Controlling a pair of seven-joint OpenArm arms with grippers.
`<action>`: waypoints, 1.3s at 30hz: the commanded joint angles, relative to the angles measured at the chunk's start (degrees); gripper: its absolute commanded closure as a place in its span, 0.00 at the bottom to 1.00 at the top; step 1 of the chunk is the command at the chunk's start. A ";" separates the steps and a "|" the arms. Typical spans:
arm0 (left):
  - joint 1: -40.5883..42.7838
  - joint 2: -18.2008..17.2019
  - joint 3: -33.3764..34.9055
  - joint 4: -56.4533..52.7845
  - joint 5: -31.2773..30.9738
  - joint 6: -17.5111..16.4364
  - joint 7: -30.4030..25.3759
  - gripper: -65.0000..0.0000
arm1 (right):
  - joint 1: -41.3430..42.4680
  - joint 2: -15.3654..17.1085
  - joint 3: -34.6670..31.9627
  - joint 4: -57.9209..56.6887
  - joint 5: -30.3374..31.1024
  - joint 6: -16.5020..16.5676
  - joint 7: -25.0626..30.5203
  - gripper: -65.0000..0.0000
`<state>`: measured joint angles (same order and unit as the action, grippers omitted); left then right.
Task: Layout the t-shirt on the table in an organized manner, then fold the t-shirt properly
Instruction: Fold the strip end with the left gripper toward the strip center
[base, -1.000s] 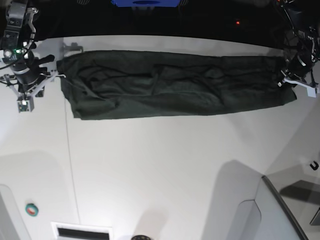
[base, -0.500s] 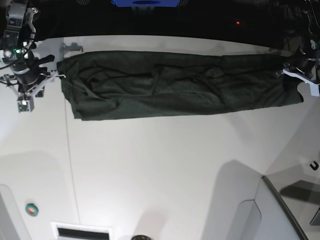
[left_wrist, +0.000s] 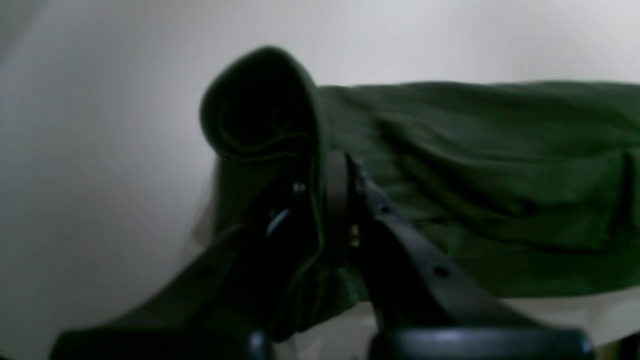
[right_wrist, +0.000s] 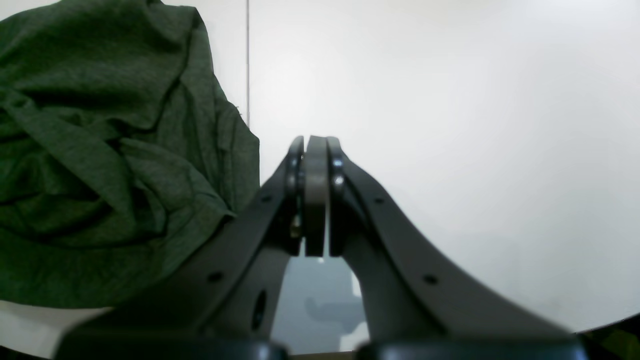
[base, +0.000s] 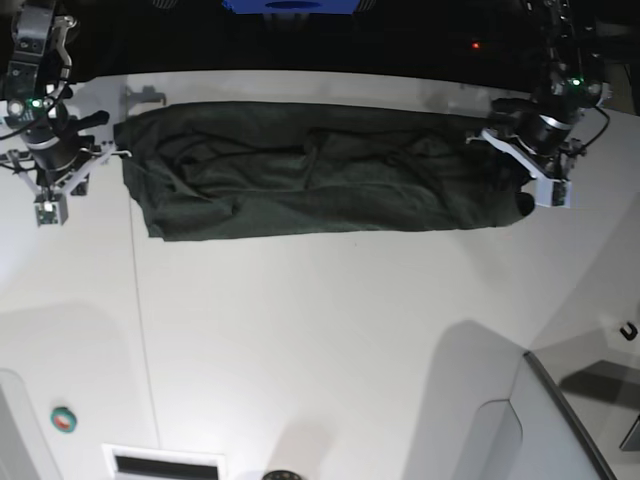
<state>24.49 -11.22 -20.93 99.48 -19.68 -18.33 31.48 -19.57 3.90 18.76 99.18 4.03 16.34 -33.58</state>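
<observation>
Left claw (left_wrist: 320, 200) pinching shut on the end of the t-shirt (left_wrist: 475, 165), hem edge bulging in a loop just above the fingertips. Compared with a second ago, carrying that end inward along the garment, so the long band now reaching less far toward this arm's side; likely beginning a lengthwise fold rather than more spreading. Beyond the claw, remaining cloth lying wrinkled and flat on the counter (base: 320, 330), stretching away toward the other arm. Left arm angling down from the far edge, wrist tilted over the cloth end. Right claw (right_wrist: 315, 195) closing fully on nothing, hanging over bare counter with the shirt's opposite end just beside it, unmoved over the last second, arm reaching in from the far corner.
</observation>
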 joint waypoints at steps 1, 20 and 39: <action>-0.27 -0.25 0.49 1.22 -0.58 0.26 -1.46 1.00 | 0.28 0.63 0.27 1.18 0.06 0.32 1.10 1.00; -7.39 3.00 24.75 0.69 -1.02 10.20 -1.46 1.00 | 0.19 0.71 0.27 1.18 0.06 0.32 1.10 1.00; -12.58 8.19 37.41 -8.10 -0.49 10.37 -1.46 1.00 | 0.45 0.10 7.65 0.91 0.06 0.32 1.10 1.00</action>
<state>12.19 -3.20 16.49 90.61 -19.70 -7.49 31.05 -19.42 3.57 26.24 99.15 3.81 16.53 -33.61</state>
